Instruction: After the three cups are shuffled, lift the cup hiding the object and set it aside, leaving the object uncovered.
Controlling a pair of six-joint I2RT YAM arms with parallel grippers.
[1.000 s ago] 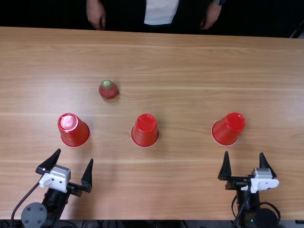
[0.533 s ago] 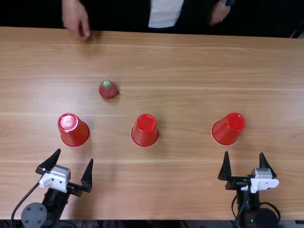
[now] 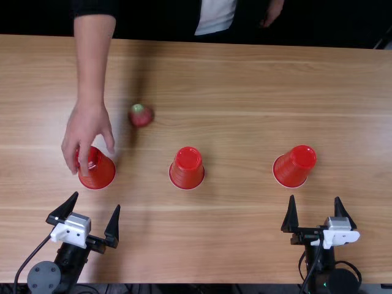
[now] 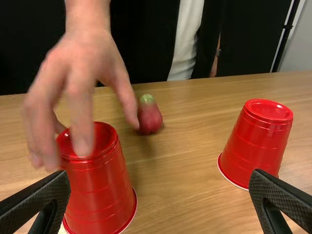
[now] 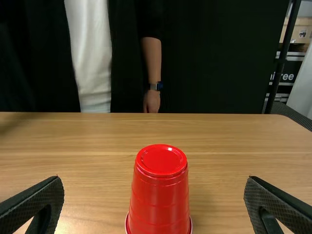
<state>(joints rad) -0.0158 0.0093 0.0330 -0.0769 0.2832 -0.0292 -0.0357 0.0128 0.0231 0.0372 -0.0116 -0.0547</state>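
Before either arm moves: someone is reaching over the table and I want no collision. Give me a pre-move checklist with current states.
1. Person's hand clear of the cups: not ok, it is on the left cup.
2. Object covered: not ok, the red, green-tipped ball lies bare beyond the left cup.
3. Middle cup and right cup upside down, untouched: ok.
4. Left gripper jaws open: ok.
5. Right gripper jaws open: ok.
6. Cup to lift known: cannot tell.

Light wooden table (image 3: 245, 73). Standing on it upside down, in row: left cup (image 3: 101, 173) at 9 o'clock, middle cup (image 3: 187, 167), right cup (image 3: 294, 165) at 3 o'clock. Small red ball (image 3: 140, 115) at 11 o'clock from middle cup.
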